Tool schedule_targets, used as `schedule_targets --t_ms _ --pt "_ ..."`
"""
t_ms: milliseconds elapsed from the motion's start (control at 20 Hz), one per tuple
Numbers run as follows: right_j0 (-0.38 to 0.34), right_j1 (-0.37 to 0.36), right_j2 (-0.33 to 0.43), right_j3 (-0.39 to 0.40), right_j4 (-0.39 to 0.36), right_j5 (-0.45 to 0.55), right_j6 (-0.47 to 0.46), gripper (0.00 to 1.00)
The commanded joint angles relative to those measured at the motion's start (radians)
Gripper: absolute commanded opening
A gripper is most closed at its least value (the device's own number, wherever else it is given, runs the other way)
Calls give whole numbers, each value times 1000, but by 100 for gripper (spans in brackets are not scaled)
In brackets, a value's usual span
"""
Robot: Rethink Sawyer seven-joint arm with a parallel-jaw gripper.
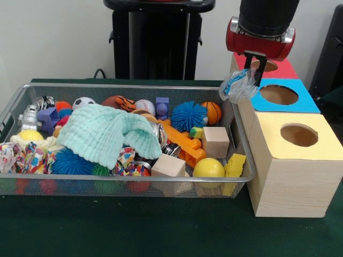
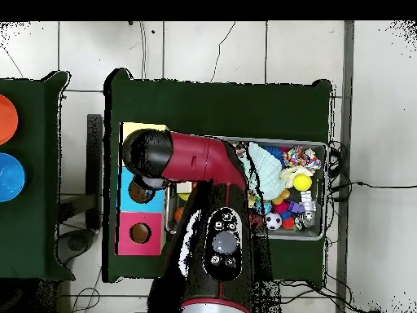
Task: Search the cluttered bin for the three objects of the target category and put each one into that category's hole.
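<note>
My gripper [image 1: 253,71] hangs at the right, shut on a crumpled clear wrapper with blue print [image 1: 239,85]. The wrapper dangles over the gap between the wire mesh bin [image 1: 134,87] and the row of boxes, beside the blue-topped box. The red-topped box's hole [image 1: 266,65] lies just behind the gripper, partly hidden by it. In the overhead view the arm's wrist [image 2: 148,159] covers the gripper and the wrapper, while the red box's hole [image 2: 140,234] shows open. I make out other, colourful wrappers in the bin.
The blue-topped box [image 1: 300,101] and the yellow-topped box [image 1: 316,126] stand in a row in front of the red one. The bin holds a mint-green cloth [image 1: 102,134], wooden blocks [image 1: 215,141], balls, a blue spiky ball [image 1: 188,115] and orange plastic pieces.
</note>
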Motion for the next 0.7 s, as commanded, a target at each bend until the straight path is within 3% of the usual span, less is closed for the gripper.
schedule_targets --t_ms 50,700 --pt "0 29 95 35 1 -32 83 0" --pt "125 -88 16 268 -12 -274 198 0"
